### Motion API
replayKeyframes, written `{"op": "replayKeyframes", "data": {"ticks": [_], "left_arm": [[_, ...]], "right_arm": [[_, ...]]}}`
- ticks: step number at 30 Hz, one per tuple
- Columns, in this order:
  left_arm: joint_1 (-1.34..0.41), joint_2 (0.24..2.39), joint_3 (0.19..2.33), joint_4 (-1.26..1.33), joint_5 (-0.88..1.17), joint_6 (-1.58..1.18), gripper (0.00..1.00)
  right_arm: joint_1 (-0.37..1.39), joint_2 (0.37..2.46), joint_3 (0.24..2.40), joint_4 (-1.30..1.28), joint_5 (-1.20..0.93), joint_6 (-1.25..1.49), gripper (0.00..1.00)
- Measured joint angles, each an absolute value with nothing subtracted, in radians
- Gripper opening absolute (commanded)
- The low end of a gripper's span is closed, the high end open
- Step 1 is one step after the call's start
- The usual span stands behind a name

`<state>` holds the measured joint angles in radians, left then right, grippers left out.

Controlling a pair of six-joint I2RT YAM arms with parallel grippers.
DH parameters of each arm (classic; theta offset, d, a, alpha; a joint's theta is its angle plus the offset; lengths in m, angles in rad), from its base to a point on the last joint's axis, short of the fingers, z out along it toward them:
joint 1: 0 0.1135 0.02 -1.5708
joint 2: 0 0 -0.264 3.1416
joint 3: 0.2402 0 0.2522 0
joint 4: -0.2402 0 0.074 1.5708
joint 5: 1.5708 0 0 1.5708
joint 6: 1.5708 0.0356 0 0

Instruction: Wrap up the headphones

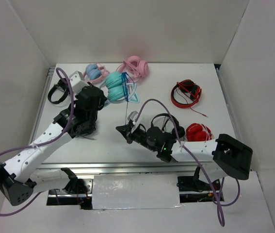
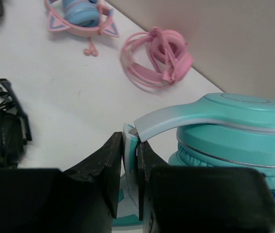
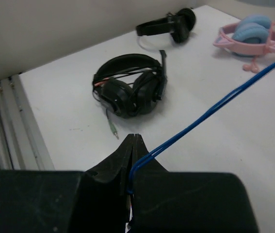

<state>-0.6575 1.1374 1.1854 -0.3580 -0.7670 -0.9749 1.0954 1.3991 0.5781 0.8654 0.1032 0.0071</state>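
Two things could go wrong: the thin dark-blue cable [image 3: 210, 109] could slip from the right gripper [image 3: 133, 141], or a hard pull could yank the teal round-cupped headphones [image 2: 234, 121] from the left gripper [image 2: 130, 148]. The left arm reaches far, pinching their pale headband [image 2: 176, 115] at the back of the white table [image 1: 200, 77]. The right arm lies low, pinching the cable.
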Motion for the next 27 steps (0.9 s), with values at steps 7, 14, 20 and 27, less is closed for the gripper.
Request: {"op": "replayKeyframes", "data": {"ticks": [7,14,20,27], "left_arm": [[-0.657,1.219,1.219,-0.453,-0.927,-1.011,0.0],[-0.648,1.288,1.165,-0.388,-0.982,-0.951,0.0],[-0.648,1.354,1.075,-0.305,-0.921,-0.872,0.0],[-0.634,1.346,0.916,-0.063,-0.723,-0.633,0.0]], "right_arm": [[1.198,1.439,0.742,0.624,0.466,0.033,0.0],[1.191,1.448,0.952,0.253,0.608,0.036,0.0],[1.111,1.446,1.037,-0.027,0.447,0.041,0.0],[0.992,1.472,1.185,-0.347,0.194,-0.007,0.0]]}}
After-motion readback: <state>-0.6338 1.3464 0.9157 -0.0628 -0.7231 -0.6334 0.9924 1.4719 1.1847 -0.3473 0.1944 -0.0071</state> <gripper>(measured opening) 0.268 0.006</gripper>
